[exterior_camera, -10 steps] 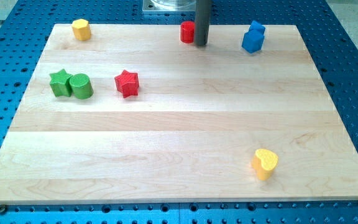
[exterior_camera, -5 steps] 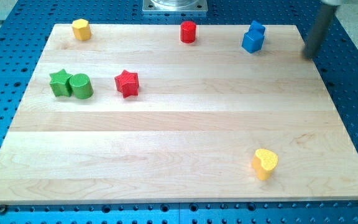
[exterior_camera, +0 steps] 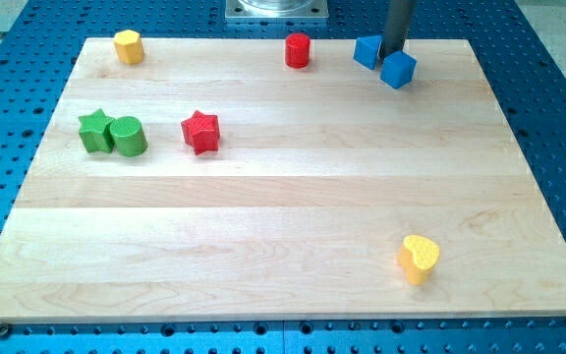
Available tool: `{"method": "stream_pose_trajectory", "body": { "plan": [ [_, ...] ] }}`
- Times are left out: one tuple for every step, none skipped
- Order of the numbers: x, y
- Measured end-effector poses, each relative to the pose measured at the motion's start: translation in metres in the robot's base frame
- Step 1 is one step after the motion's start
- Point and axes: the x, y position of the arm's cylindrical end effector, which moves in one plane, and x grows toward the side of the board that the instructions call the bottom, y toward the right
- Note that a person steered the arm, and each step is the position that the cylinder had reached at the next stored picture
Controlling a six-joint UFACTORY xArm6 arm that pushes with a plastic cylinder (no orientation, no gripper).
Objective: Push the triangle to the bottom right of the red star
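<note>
Camera view, nearest first: a yellow heart (exterior_camera: 419,259) sits well to the bottom right of the red star (exterior_camera: 201,131). At the bench (exterior_camera: 263,216) top edge, far to the star's upper right, my tip (exterior_camera: 393,55) stands between two blue blocks; there is no claw, only the rod. The left blue block (exterior_camera: 367,50) looks like the triangle, though I can't be sure; the right blue block (exterior_camera: 398,70) looks like a cube. The goal lies down-left of the tip, so I judge the tip must get behind it.

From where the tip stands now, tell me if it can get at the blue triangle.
Probably yes: my tip sits between two blue blocks, the left one and the right one, seemingly touching both. Which is the triangle I cannot tell.
</note>
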Motion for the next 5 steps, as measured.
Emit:
{"method": "stream_pose_trajectory", "body": {
  "plan": [
    [-0.019, 0.008],
    [-0.011, -0.047],
    [0.068, -0.113],
    [0.175, -0.161],
    [0.147, -0.107]
  ]
}}
